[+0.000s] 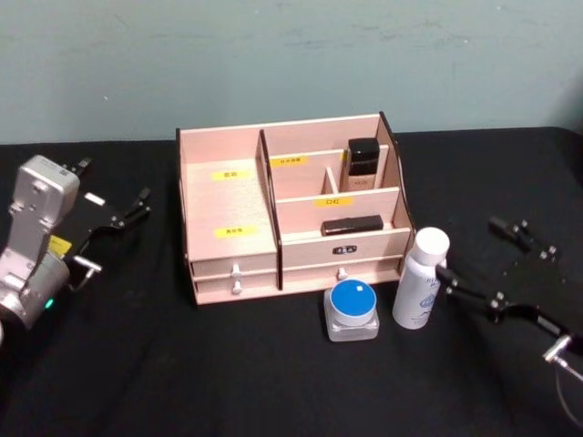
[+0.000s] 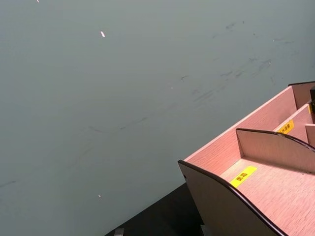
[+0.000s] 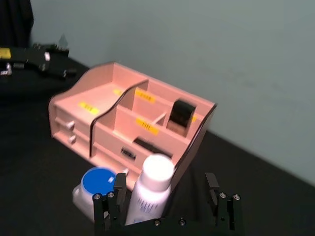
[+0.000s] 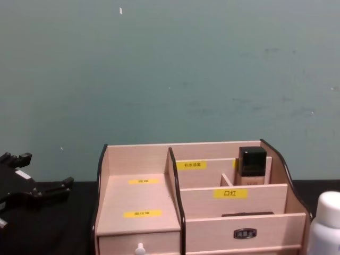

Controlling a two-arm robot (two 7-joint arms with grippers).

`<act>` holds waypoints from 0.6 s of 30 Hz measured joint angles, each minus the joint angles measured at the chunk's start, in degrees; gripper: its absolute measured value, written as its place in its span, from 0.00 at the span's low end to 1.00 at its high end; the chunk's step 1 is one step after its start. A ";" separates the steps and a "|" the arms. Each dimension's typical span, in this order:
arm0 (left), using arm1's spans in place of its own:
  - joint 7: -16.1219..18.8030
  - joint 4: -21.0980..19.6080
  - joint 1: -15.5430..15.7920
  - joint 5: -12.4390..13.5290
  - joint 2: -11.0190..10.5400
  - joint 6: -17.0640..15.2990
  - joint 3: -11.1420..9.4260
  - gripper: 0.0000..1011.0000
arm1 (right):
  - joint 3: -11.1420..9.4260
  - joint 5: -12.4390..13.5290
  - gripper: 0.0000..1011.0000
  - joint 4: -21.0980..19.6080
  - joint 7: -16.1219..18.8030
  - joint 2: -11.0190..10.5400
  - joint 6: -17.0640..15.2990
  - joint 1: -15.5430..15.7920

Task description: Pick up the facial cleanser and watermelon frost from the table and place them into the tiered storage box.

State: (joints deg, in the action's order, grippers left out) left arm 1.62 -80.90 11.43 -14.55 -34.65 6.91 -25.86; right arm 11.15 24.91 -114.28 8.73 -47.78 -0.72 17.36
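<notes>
On table (image 1: 228, 382) right side: right gripper (image 1: 466, 246) spread wide, white bottle (image 1: 421, 282) between fingers (image 3: 118, 189), hugging one; left gripper (image 1: 114, 182) open, parked left.

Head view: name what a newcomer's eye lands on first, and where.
The pinkish tiered storage box with yellow labels stands mid-table, a dark bottle upright in its rear right compartment. Before its right end stand a blue-lidded jar and a white bottle, the right gripper open just beside the bottle. The left gripper sits at the table's left.
</notes>
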 joint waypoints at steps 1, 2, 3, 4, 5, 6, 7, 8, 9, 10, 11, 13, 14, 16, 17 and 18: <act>0.00 0.00 0.00 0.00 0.00 0.00 0.00 0.99 | 0.17 0.11 0.99 0.25 0.27 0.12 -0.40 -0.06; 0.00 0.00 0.00 0.00 0.00 0.00 0.00 0.99 | 0.50 0.28 0.99 0.74 0.73 0.35 -0.98 -0.18; 0.00 0.00 0.00 0.00 0.00 0.00 0.00 0.99 | 0.68 0.39 0.99 1.05 1.01 0.52 -1.28 -0.28; 0.00 0.00 0.00 0.00 0.00 0.00 0.00 0.99 | 0.86 0.52 0.99 1.35 1.33 0.66 -1.60 -0.41; 0.00 0.00 0.00 0.00 0.00 0.00 0.00 0.99 | 1.24 0.71 0.99 1.97 1.92 1.02 -2.19 -0.73; 0.00 0.00 0.00 0.00 0.00 0.00 0.00 0.99 | 1.38 0.80 0.99 2.28 2.20 1.20 -2.46 -0.90; 0.00 0.00 0.00 0.00 0.00 0.00 0.00 0.99 | 1.63 0.93 0.99 2.90 2.70 1.59 -2.95 -1.25; 0.00 0.00 0.00 0.00 0.00 0.00 0.00 0.99 | 1.63 0.93 0.99 2.90 2.70 1.59 -2.95 -1.25; 0.00 0.00 0.00 0.00 0.00 0.00 0.00 0.99 | 1.89 0.97 0.99 3.59 3.12 2.01 -3.38 -1.66; 0.00 0.00 0.00 0.00 0.00 0.00 0.00 0.99 | 2.01 1.00 0.99 3.90 3.32 2.22 -3.57 -1.89; 0.00 0.00 0.00 0.00 0.00 0.00 0.00 0.99 | 2.24 1.02 0.99 4.61 3.75 2.68 -3.93 -2.36; 0.00 0.00 0.00 0.00 0.00 0.00 0.00 0.99 | 2.52 1.02 0.99 5.34 4.16 3.21 -4.22 -2.88; 0.00 0.00 0.00 0.00 0.00 0.00 0.00 0.99 | 2.63 1.02 0.99 5.65 4.35 3.50 -4.37 -3.16; 0.00 0.00 0.00 0.00 0.00 0.00 0.00 0.99 | 3.02 1.00 0.99 6.69 4.96 4.26 -4.65 -4.02; 0.00 0.00 0.00 0.00 0.00 0.00 0.00 0.99 | 3.13 1.00 0.99 6.97 5.12 4.47 -4.74 -4.25; 0.00 0.00 0.00 0.00 0.00 0.00 0.00 0.99 | 3.27 0.97 0.99 7.33 5.36 4.73 -4.81 -4.57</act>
State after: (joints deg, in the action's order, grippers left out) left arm 1.62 -80.90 11.43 -14.55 -34.65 6.91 -25.86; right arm 14.42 25.88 -106.95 14.08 -43.05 -5.53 12.80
